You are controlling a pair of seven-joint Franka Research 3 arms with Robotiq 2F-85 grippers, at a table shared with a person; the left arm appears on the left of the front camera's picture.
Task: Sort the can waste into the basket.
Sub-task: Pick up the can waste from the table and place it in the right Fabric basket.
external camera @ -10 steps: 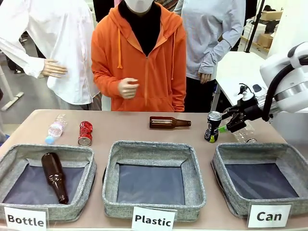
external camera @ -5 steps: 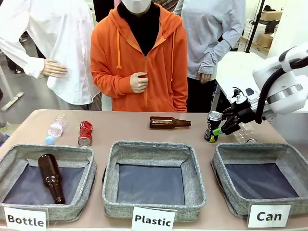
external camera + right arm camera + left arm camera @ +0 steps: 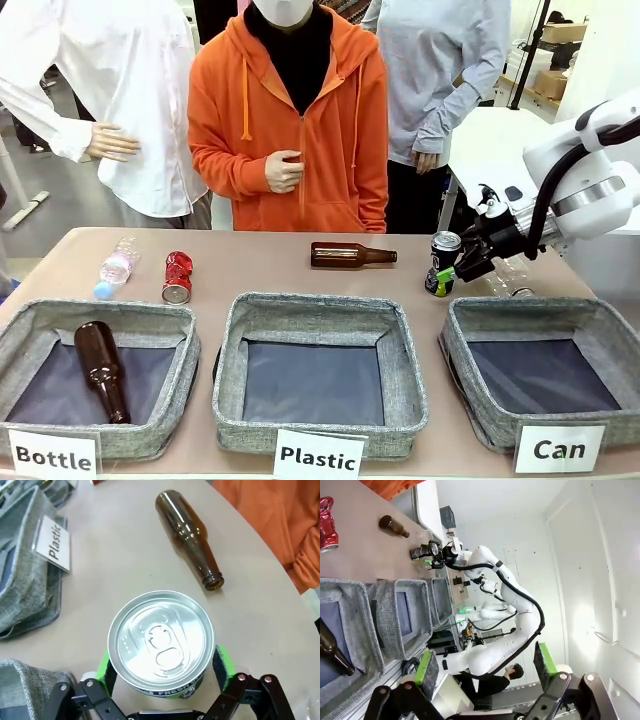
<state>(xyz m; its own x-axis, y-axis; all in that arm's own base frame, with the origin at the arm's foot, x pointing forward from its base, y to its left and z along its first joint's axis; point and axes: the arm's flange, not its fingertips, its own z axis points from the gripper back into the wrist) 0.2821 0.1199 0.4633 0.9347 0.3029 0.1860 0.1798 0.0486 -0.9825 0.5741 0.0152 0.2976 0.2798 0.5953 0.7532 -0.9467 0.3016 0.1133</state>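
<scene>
A black can (image 3: 441, 262) stands upright at the table's back right. My right gripper (image 3: 447, 272) is closing on it from the right. In the right wrist view the green pads (image 3: 223, 663) are at both sides of the can (image 3: 161, 640), below its silver top. A crushed red can (image 3: 177, 277) lies at the back left, also seen in the left wrist view (image 3: 326, 515). The grey basket (image 3: 520, 306) with the white "Can" label (image 3: 558, 449) sits at the front right, just in front of the black can. My left gripper (image 3: 485, 662) hangs open off the table's left end, holding nothing.
A brown bottle (image 3: 350, 255) lies at the back middle, left of the black can. A clear plastic bottle (image 3: 115, 268) lies far left; another (image 3: 510, 275) lies behind my right gripper. The "Plastic" basket (image 3: 320, 305) sits in the middle. The "Bottle" basket (image 3: 40, 318) holds a brown bottle (image 3: 100, 368). A person in orange stands opposite.
My right gripper has moved in a little and is closing on the black can. The brown bottle in the "Bottle" basket has slid left. The person's hand has risen to the chest.
</scene>
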